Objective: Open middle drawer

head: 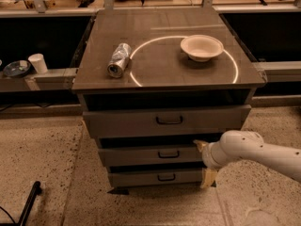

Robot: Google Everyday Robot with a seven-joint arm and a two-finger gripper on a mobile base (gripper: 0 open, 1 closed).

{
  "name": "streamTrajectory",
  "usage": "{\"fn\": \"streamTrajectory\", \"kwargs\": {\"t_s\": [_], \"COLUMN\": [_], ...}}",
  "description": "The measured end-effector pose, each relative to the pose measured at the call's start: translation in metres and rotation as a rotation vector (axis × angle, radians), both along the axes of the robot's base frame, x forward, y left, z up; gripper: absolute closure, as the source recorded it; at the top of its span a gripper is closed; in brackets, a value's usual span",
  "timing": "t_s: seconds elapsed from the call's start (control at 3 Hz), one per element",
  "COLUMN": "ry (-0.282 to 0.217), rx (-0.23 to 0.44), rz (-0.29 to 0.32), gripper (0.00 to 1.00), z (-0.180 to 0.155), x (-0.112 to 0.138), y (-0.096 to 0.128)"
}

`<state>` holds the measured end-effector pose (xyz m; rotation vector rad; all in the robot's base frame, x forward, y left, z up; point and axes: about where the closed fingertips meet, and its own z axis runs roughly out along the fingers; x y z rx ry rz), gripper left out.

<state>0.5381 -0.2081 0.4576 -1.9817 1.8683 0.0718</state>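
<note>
- Although the gripper (204, 161) is at the height of the middle drawer (141, 156), it is at the wrong end of it. It hangs below the front right corner of the counter (160, 27), just beside the right end of the drawer front.
- The middle drawer is the second of three fronts under the front edge of the counter, between the top drawer (136, 122) and the bottom drawer (141, 178). I see no sign that it is pulled out.
- Its handle (168, 154) is a small dark loop below the middle of the front edge. The long axis of the handle runs level, parallel to that edge.
- From the fingers (201, 145), the handle lies sideways along the drawer front, towards the front left corner of the counter, and near the same height.
- The two tan fingers are wide apart, one above the other, and they hold nothing.
- I judge that this opening, which stands across the level handle, suits the grasp. The coming move is mainly a slide along the front, then a short reach in.
</note>
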Motion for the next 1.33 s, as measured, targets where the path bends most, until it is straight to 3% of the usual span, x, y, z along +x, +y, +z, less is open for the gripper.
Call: {"fn": "streamTrajectory", "kwargs": {"t_s": [0.33,0.67,1.0,1.33], "ry": [0.013,0.022,0.023,0.032], "rx": [-0.035,-0.053,-0.053,-0.056], "rz": [-0.017,-0.015,-0.014,0.005], "gripper": [0.03,0.14,0.32,0.48], "z": [-0.026,-0.039,-0.039,-0.034], "x": [0.038,0.054,0.055,0.035], "y": [-0.005,-0.002,-0.001,0.005]}}
